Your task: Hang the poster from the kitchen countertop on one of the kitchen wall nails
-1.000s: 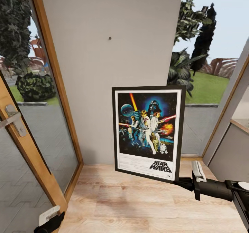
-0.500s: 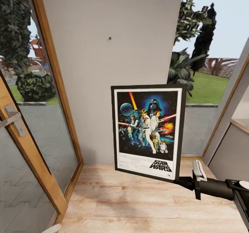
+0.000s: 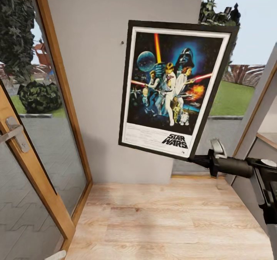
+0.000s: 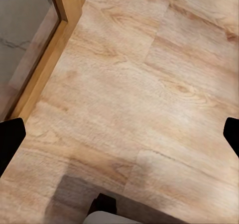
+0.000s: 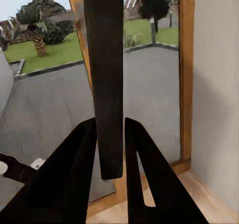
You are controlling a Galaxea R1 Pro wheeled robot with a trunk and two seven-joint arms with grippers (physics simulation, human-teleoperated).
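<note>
Beside the wall nail (image 3: 122,42), the poster (image 3: 173,86) hides the right gripper's (image 3: 194,159) fingertips

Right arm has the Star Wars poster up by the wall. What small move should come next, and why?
Probably shift the Star Wars poster toward the robot's left and closer to the wall. The right gripper clamps its lower corner, the frame hangs tilted, and the wall nail sits just outside the frame's left edge, not behind the top, so the frame cannot catch it yet.
</note>
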